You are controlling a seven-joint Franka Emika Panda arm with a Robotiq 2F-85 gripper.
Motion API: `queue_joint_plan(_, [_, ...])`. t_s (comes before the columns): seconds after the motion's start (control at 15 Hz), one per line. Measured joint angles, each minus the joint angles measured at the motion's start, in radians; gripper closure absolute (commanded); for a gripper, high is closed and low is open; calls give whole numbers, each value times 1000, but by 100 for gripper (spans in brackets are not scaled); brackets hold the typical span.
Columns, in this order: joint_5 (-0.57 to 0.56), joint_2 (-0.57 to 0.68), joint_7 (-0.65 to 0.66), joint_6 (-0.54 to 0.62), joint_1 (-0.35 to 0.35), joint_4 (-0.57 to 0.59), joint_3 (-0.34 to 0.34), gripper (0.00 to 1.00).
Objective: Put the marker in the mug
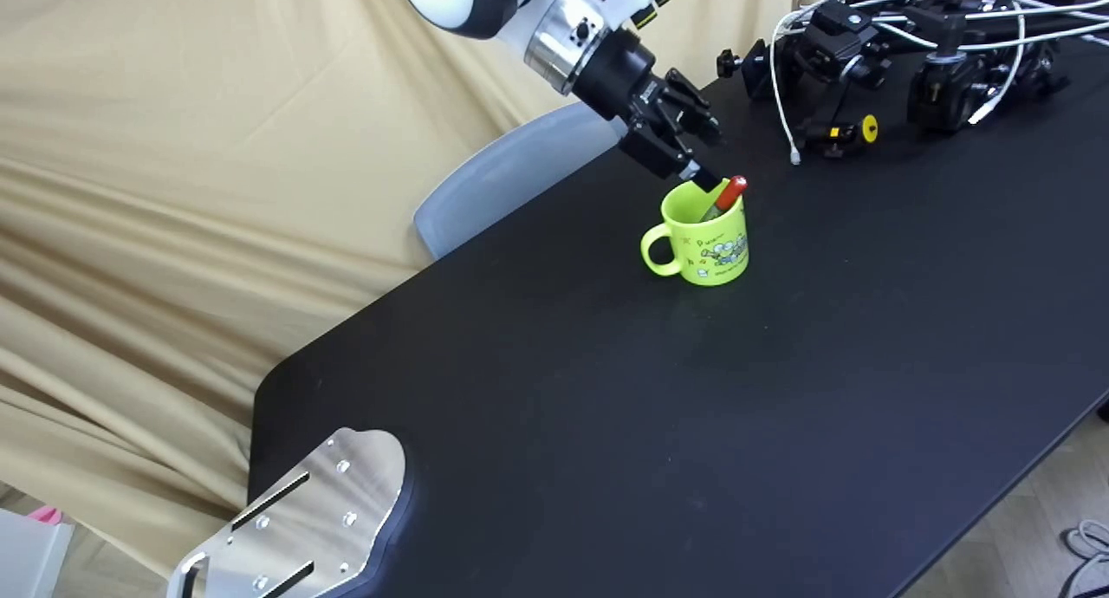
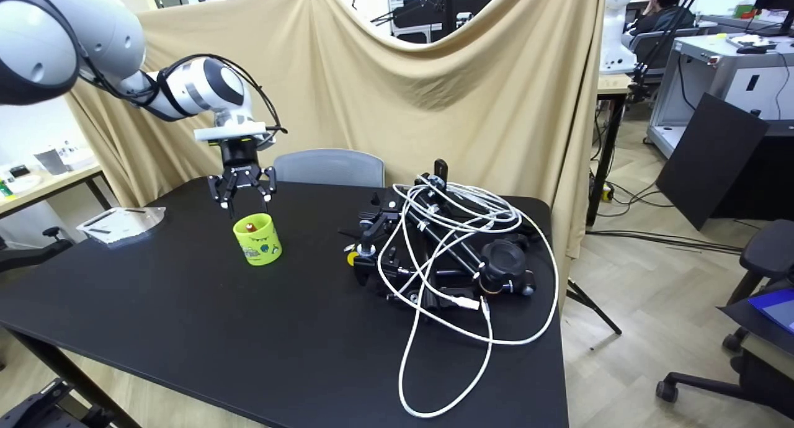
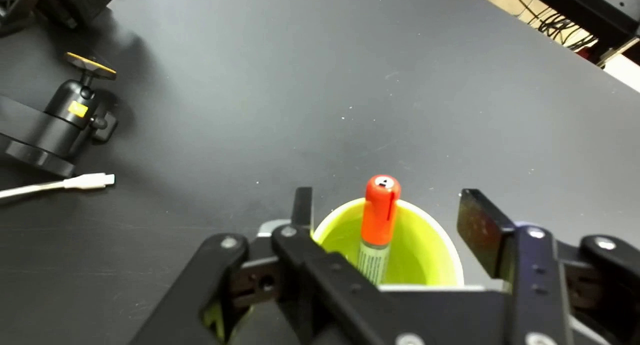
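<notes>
The lime-green mug (image 1: 712,260) stands upright on the black table; it also shows in an exterior view (image 2: 260,248) and the wrist view (image 3: 440,245). The marker (image 3: 381,210) is inside it, leaning, its red cap above the rim. The red cap shows in both exterior views (image 1: 733,192) (image 2: 250,227). The marker's lower part is hidden by the mug and gripper. My gripper (image 3: 386,197) is open, its fingers wide apart on either side of the marker and not touching it. In both exterior views the gripper (image 1: 714,158) (image 2: 249,207) hangs just above the mug.
Black camera mounts and tripod gear (image 2: 496,260) with coiled white cables (image 2: 409,353) lie on the table beside the mug. A metal plate (image 1: 312,511) sits near a table corner. A grey chair back (image 1: 520,173) stands at the table edge before a beige curtain (image 1: 217,147).
</notes>
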Motion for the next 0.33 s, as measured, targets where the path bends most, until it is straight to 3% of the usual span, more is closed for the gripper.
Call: queue_joint_plan(0.33, [3, -91, 8, 5, -11, -68, 0, 0])
